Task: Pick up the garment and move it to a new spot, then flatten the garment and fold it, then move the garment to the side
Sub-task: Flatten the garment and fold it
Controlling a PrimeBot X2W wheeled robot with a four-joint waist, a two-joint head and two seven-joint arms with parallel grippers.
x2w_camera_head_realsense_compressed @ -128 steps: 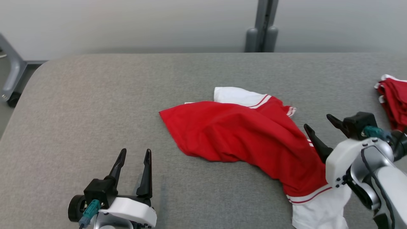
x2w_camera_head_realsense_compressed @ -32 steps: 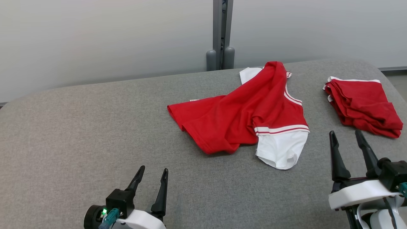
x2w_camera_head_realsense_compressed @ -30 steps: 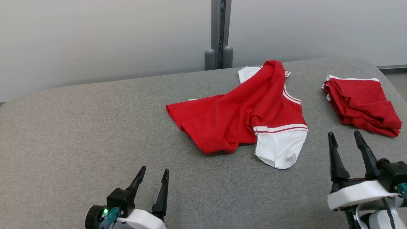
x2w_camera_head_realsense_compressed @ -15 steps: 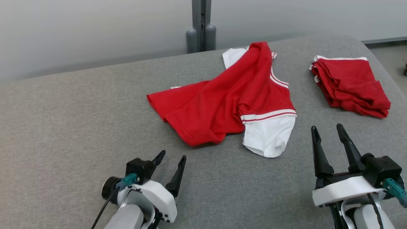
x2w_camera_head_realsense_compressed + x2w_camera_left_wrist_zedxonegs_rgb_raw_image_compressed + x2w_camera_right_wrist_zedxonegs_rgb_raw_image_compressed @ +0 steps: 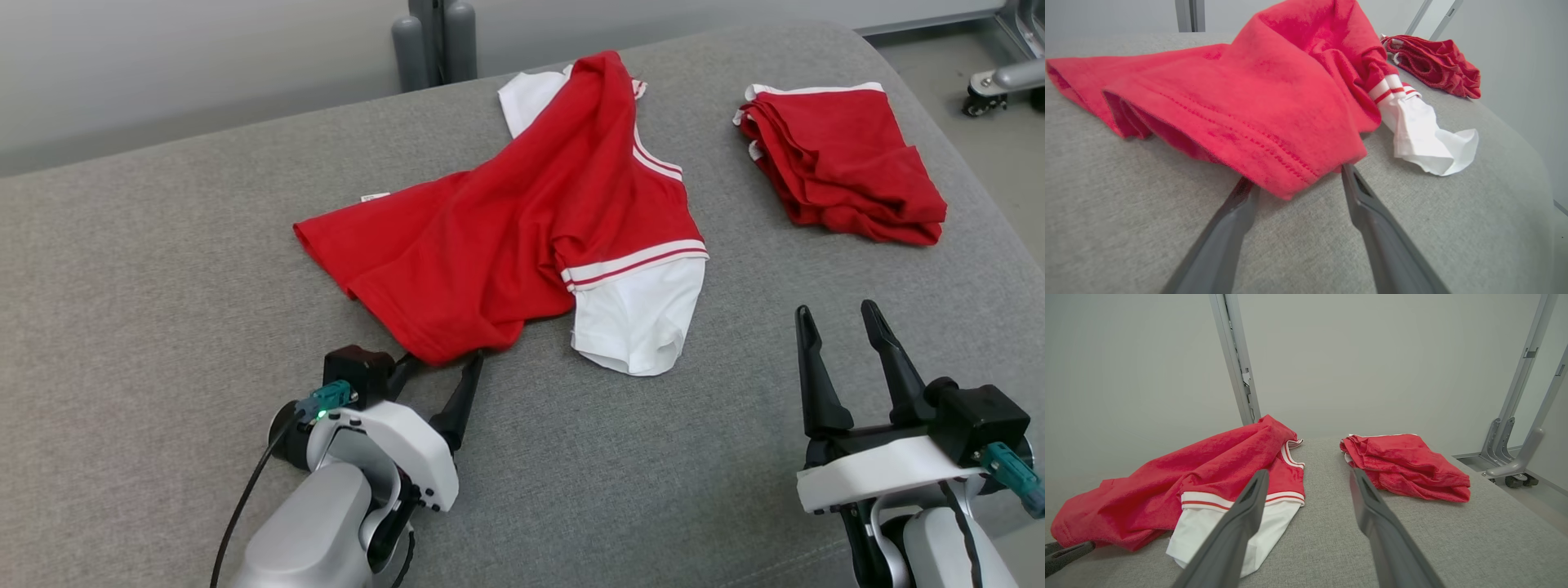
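The garment (image 5: 506,237), a red T-shirt with white sleeves and striped cuffs, lies crumpled in the middle of the grey padded table (image 5: 163,245). My left gripper (image 5: 441,363) is open at its near hem. In the left wrist view the hem's folded corner (image 5: 1290,179) lies between the two spread fingers of that gripper (image 5: 1295,179), which are not closed on it. My right gripper (image 5: 837,312) stands open at the lower right, apart from the white sleeve (image 5: 637,327). In the right wrist view nothing is between its fingers (image 5: 1309,473), and the garment (image 5: 1208,473) lies ahead to the left.
A folded pile of red cloth (image 5: 841,155) sits at the table's far right, also in the wrist views (image 5: 1433,65) (image 5: 1404,465). A grey post (image 5: 433,41) stands behind the table. A metal frame with a caster (image 5: 1004,77) is beyond the rounded right edge.
The head camera has turned, shifting the whole picture. My left gripper has moved forward until its fingertips reach the garment's near hem. The right gripper has moved too, and the garment has lately kept its place.
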